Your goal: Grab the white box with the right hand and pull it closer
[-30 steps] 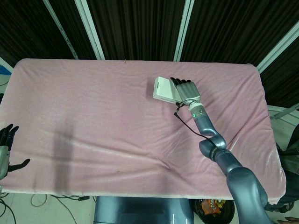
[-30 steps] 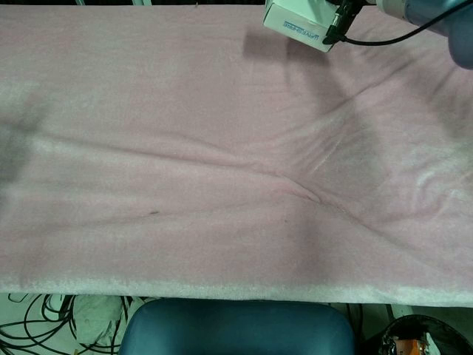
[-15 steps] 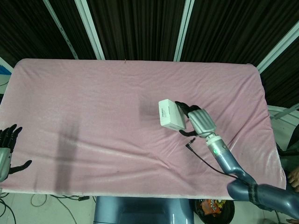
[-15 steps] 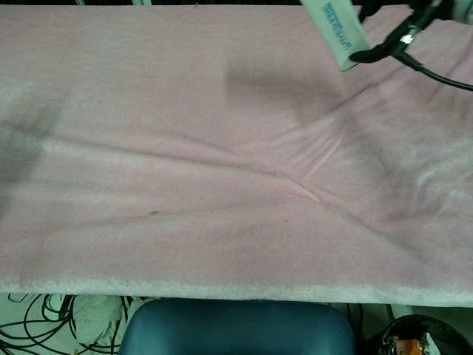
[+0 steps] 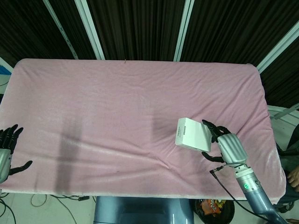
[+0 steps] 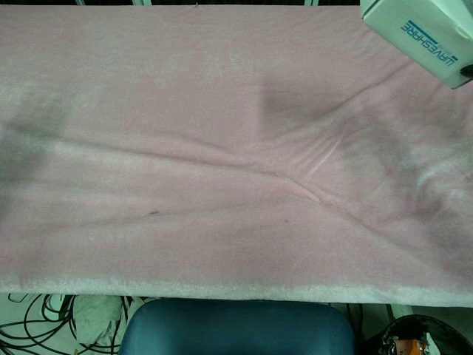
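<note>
The white box (image 5: 191, 135) with blue lettering is held up off the pink table cloth (image 5: 117, 107) at the near right, casting a shadow on the cloth beside it. My right hand (image 5: 226, 145) grips its right side, dark fingers wrapped around the box. In the chest view only the box (image 6: 421, 29) shows, at the top right corner, with a dark fingertip at its lower edge. My left hand (image 5: 5, 149) is held open above the table's near left part, holding nothing.
The pink cloth has folds and wrinkles (image 6: 303, 185) running across the near middle. A black cable (image 5: 233, 193) trails from the right wrist. Dark curtains stand behind the far edge. A blue seat (image 6: 236, 325) sits below the front edge.
The right hand has carried the white box from the far middle of the table toward the near right, lifted above the cloth. The left hand has stayed put.
</note>
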Action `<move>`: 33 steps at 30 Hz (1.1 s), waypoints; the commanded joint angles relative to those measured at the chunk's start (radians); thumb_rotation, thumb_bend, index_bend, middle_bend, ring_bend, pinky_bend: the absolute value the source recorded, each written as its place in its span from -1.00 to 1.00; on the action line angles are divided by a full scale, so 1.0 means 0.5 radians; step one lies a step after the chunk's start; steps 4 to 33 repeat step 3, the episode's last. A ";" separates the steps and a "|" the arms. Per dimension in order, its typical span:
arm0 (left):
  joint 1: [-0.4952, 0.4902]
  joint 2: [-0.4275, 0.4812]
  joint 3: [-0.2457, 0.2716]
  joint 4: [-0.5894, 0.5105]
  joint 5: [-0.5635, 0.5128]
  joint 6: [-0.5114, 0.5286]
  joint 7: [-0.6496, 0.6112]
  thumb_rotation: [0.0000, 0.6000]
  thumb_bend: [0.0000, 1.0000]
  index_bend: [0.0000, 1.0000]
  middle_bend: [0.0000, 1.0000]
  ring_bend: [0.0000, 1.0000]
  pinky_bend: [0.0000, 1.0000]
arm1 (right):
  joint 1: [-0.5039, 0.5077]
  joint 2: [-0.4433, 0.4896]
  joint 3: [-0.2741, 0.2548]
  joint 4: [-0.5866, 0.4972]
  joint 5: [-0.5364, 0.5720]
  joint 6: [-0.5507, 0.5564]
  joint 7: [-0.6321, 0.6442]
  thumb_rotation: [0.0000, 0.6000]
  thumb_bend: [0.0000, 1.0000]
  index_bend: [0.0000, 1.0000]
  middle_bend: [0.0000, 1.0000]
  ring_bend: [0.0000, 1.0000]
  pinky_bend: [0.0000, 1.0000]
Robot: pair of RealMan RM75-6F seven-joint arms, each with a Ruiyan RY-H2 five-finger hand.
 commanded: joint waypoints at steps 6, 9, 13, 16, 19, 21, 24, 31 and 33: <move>0.002 0.001 0.005 -0.001 0.015 0.010 -0.005 1.00 -1.00 -1.00 -1.00 -1.00 -1.00 | -0.085 0.076 -0.062 -0.076 -0.137 0.074 0.032 1.00 -0.11 -1.00 0.20 0.02 -0.49; 0.002 0.001 0.005 -0.001 0.015 0.010 -0.005 1.00 -1.00 -1.00 -1.00 -1.00 -1.00 | -0.085 0.076 -0.062 -0.076 -0.137 0.074 0.032 1.00 -0.11 -1.00 0.20 0.02 -0.49; 0.002 0.001 0.005 -0.001 0.015 0.010 -0.005 1.00 -1.00 -1.00 -1.00 -1.00 -1.00 | -0.085 0.076 -0.062 -0.076 -0.137 0.074 0.032 1.00 -0.11 -1.00 0.20 0.02 -0.49; 0.002 0.001 0.005 -0.001 0.015 0.010 -0.005 1.00 -1.00 -1.00 -1.00 -1.00 -1.00 | -0.085 0.076 -0.062 -0.076 -0.137 0.074 0.032 1.00 -0.11 -1.00 0.20 0.02 -0.49; 0.002 0.001 0.005 -0.001 0.015 0.010 -0.005 1.00 -1.00 -1.00 -1.00 -1.00 -1.00 | -0.085 0.076 -0.062 -0.076 -0.137 0.074 0.032 1.00 -0.11 -1.00 0.20 0.02 -0.49; 0.002 0.001 0.005 -0.001 0.015 0.010 -0.005 1.00 -1.00 -1.00 -1.00 -1.00 -1.00 | -0.085 0.076 -0.062 -0.076 -0.137 0.074 0.032 1.00 -0.11 -1.00 0.20 0.02 -0.49; 0.002 0.001 0.005 -0.001 0.015 0.010 -0.005 1.00 -1.00 -1.00 -1.00 -1.00 -1.00 | -0.085 0.076 -0.062 -0.076 -0.137 0.074 0.032 1.00 -0.11 -1.00 0.20 0.02 -0.49; 0.002 0.001 0.005 -0.001 0.015 0.010 -0.005 1.00 -1.00 -1.00 -1.00 -1.00 -1.00 | -0.085 0.076 -0.062 -0.076 -0.137 0.074 0.032 1.00 -0.11 -1.00 0.20 0.02 -0.49; 0.002 0.001 0.005 -0.001 0.015 0.010 -0.005 1.00 -1.00 -1.00 -1.00 -1.00 -1.00 | -0.085 0.076 -0.062 -0.076 -0.137 0.074 0.032 1.00 -0.11 -1.00 0.20 0.02 -0.49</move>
